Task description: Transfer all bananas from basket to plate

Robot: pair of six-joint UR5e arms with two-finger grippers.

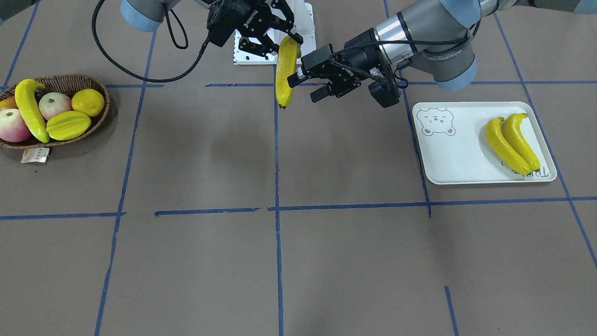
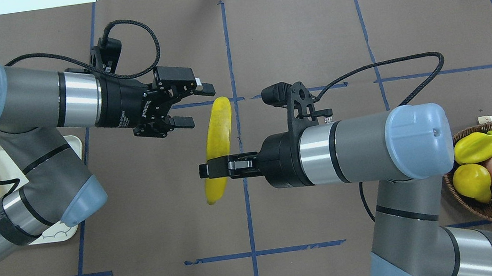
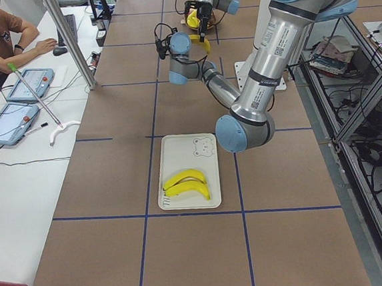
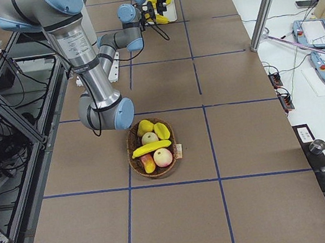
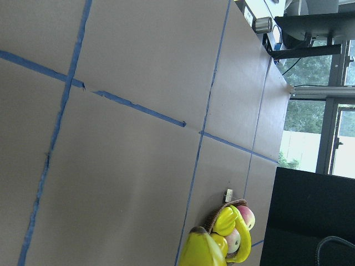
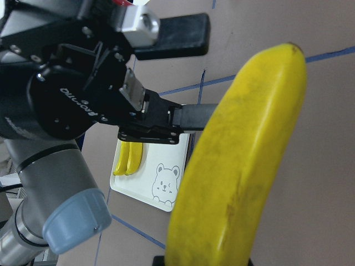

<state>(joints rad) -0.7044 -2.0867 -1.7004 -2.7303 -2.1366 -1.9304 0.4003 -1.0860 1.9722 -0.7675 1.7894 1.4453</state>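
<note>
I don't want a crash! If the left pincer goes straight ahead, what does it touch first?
Most likely the banana held up by the right pincer; the open left pincer points right at it, though depth is hard to judge.

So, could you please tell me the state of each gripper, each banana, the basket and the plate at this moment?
Right gripper: shut on the held banana.
Left gripper: fingers open, empty, close beside that banana.
Held banana: in the air, over the table.
Two bananas: lying side by side on the plate.
Fourth banana: lying in the basket, across other fruit.
</note>
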